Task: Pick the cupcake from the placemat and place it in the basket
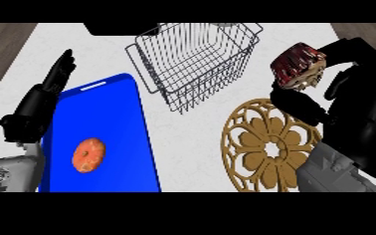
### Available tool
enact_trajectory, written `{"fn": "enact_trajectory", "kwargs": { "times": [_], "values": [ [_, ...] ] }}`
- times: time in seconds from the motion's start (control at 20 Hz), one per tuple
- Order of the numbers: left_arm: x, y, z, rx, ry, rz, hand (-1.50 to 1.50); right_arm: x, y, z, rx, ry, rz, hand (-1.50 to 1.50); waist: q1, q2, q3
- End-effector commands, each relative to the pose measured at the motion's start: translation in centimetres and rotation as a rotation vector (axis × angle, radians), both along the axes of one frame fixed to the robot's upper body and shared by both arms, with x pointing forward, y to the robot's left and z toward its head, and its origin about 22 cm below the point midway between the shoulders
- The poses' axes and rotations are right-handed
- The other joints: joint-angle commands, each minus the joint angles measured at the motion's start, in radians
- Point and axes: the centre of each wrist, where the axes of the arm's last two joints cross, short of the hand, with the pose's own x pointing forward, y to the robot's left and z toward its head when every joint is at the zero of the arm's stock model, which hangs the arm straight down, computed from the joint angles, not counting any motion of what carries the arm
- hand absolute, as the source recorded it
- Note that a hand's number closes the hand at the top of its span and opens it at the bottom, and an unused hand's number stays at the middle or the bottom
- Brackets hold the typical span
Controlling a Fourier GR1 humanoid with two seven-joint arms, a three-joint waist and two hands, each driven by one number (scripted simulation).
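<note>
My right hand (323, 92) is curled round the dark red cupcake with the pale base (297, 64); the thumb lies under it and the fingers close over its far side, so the cupcake is tilted and lifted off the counter. It hangs above the far right part of the scene, just to the right of the basket and past the far edge of the placemat. I judge the tilt comes only from the way my wrist is turned for carrying.

From the largest thing down: the white speckled stone counter (183, 139) carries everything. On the near left lies a long blue rectangular tray with a white slot handle (110, 109), and on its near part sits a small orange doughnut (89, 154), which I leave alone. In the far middle stands the open grey wire basket (195, 62), leaning a little; nothing is in it. On the near right lies the round golden cut-out placemat with a flower pattern (268, 147), partly under my right forearm, with nothing on it now.

My left hand (47, 92) rests at the left edge beside the tray, fingers straight and pointing far, holding nothing.

I think the next move is to bring the cupcake leftward over the basket mouth.
</note>
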Motion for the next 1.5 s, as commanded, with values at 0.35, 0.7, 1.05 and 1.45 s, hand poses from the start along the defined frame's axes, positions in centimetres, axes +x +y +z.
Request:
{"fn": "enact_trajectory", "kwargs": {
  "times": [0.35,0.7,1.05,1.45],
  "values": [
    [1.1,-0.7,-0.3,-0.011,-0.018,-0.038,0.0,5.0,7.8,9.9,0.065,0.082,0.099,1.5,0.035,0.014,0.0],
    [2.0,-2.8,0.3,-0.014,-0.011,-0.048,0.0,10.2,9.8,11.3,0.16,0.148,0.09,1.5,0.047,0.019,0.001],
    [1.2,-1.3,-0.3,0.0,-0.019,-0.05,0.0,13.6,10.9,11.5,0.197,0.338,0.107,1.5,0.049,0.014,0.001],
    [0.5,-1.2,-0.7,-0.008,-0.005,-0.039,0.0,16.6,11.7,7.8,0.064,0.571,-0.022,1.5,0.039,0.009,0.001]
  ]
}}
